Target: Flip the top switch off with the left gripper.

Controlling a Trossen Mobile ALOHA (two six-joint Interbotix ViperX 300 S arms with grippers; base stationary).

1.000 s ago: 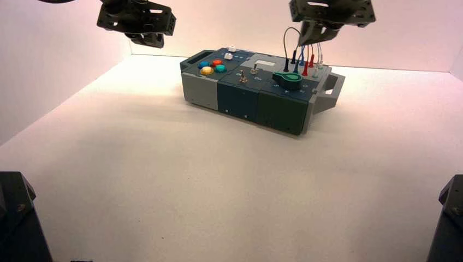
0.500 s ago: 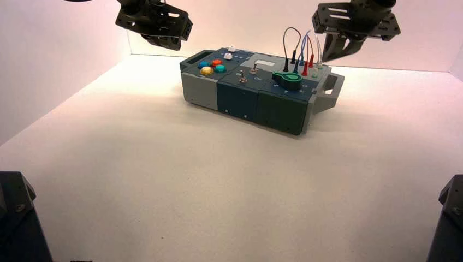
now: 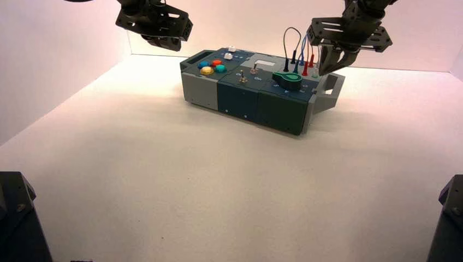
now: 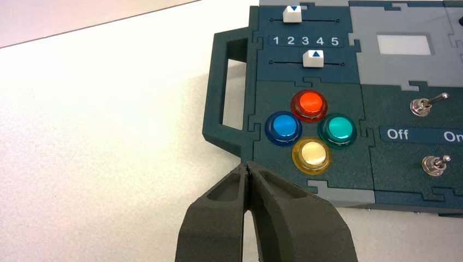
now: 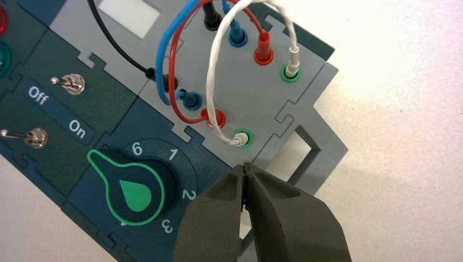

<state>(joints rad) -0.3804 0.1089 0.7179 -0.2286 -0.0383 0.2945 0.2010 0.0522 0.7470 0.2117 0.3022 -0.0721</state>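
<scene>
The top switch [image 4: 427,104] is a small silvery toggle on the dark box [image 3: 240,98], above the Off/On lettering; its lever leans toward the On side. It also shows in the high view [image 3: 254,68] and the right wrist view [image 5: 71,83]. My left gripper [image 3: 160,42] hovers above the box's left handle, shut and empty; its tips [image 4: 248,164] sit near the yellow button, well short of the switch. My right gripper [image 3: 327,66] hovers over the box's right end, shut and empty [image 5: 245,165].
A second toggle [image 4: 435,164] sits below the lettering. Four coloured buttons [image 4: 310,105], two white sliders [image 4: 313,58], a green knob [image 5: 135,192] and looped wires [image 5: 180,49] fill the box top. Handles [image 4: 221,103] stick out at both ends. White walls stand behind.
My left gripper moved right toward the box, then held still. My right gripper swung right, away from the wires, then came back a little left and lower.
</scene>
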